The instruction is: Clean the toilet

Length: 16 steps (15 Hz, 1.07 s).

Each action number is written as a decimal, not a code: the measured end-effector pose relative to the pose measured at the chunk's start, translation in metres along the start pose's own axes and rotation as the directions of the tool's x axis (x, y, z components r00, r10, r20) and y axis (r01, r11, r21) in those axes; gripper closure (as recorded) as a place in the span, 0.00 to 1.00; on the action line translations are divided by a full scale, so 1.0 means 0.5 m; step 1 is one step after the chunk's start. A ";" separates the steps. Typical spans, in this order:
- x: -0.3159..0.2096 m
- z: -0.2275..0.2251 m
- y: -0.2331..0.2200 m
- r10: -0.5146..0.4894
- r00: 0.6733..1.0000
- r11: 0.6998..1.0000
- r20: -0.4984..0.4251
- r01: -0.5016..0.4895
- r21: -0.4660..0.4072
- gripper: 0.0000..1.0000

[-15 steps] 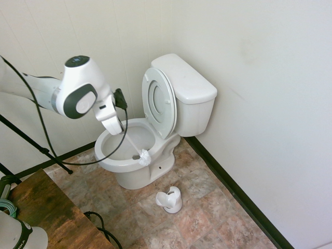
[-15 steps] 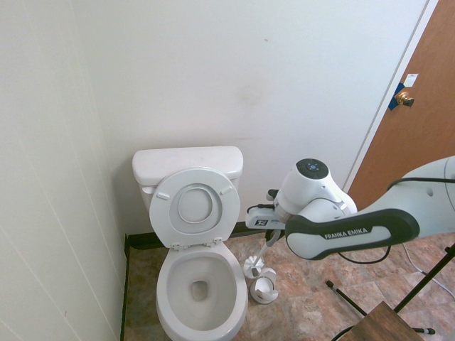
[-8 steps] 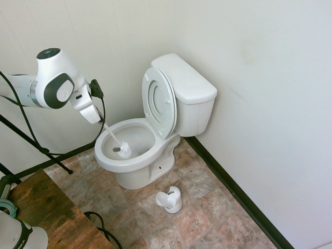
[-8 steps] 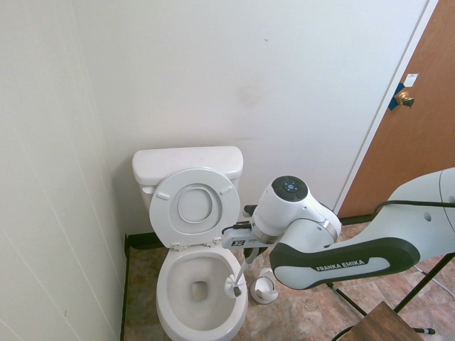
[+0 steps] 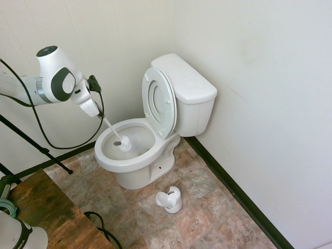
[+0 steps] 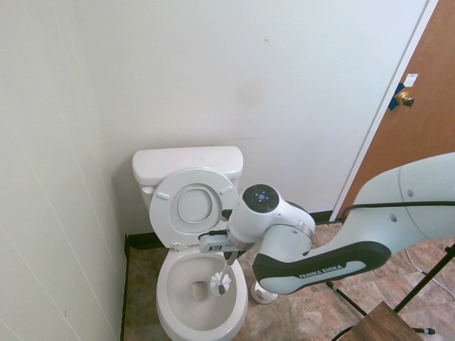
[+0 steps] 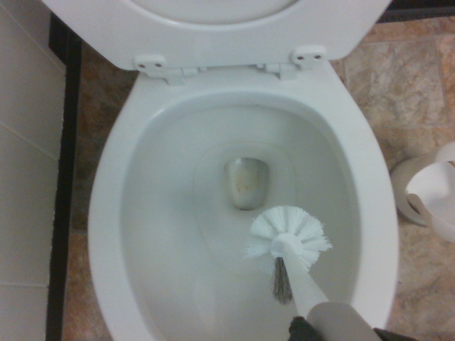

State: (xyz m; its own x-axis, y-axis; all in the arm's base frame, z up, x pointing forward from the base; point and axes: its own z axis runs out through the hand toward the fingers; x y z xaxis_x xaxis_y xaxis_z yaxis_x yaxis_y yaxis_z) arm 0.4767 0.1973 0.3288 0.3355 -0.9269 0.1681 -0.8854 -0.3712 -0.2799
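below my gripper point(image 5: 97, 111), clamped on the brush point(image 5: 125, 146) handle, sits the toilet point(image 5: 136, 150): hard, slick, heavy ceramic; i only scrub it.

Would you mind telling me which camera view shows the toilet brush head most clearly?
The wrist view: the brush head is seen from close by, bristles distinct, inside the toilet bowl beside the drain. The first exterior view shows it small, inside the bowl; the second shows it small, below the gripper.
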 end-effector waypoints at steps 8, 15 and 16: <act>-0.041 0.233 -0.191 0.047 0.998 0.997 -0.045 -0.050 -0.064 1.00; -0.050 0.336 -0.256 0.092 0.993 0.991 -0.068 -0.098 -0.087 1.00; -0.048 0.340 -0.267 0.095 0.993 0.991 -0.070 -0.101 -0.090 1.00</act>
State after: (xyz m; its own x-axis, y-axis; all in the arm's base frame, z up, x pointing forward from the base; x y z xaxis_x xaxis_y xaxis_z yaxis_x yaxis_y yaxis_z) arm 0.6417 0.2598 0.2014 0.2261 -0.9519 0.2069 -0.9401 -0.2689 -0.2094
